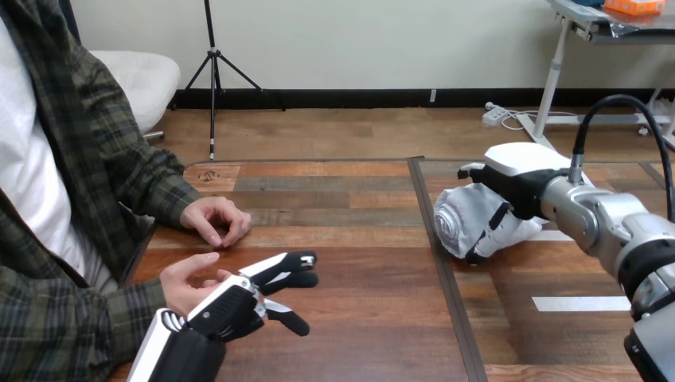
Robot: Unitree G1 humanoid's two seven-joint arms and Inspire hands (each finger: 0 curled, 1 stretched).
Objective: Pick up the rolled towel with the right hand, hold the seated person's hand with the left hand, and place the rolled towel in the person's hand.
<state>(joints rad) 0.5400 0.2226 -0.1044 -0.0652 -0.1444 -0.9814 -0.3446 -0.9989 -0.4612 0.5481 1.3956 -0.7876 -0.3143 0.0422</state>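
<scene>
The right robot hand (517, 185) holds its open fingers over the towel (460, 224), which lies on the desk (362, 326) at the right. The left robot hand (232, 306), fingers straight, sits just beside the person's nearer hand (185, 280).

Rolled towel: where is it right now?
In the head view the rolled towel is at the right side of the table, just right of the dark seam, with the robot's right hand open over it.
</scene>
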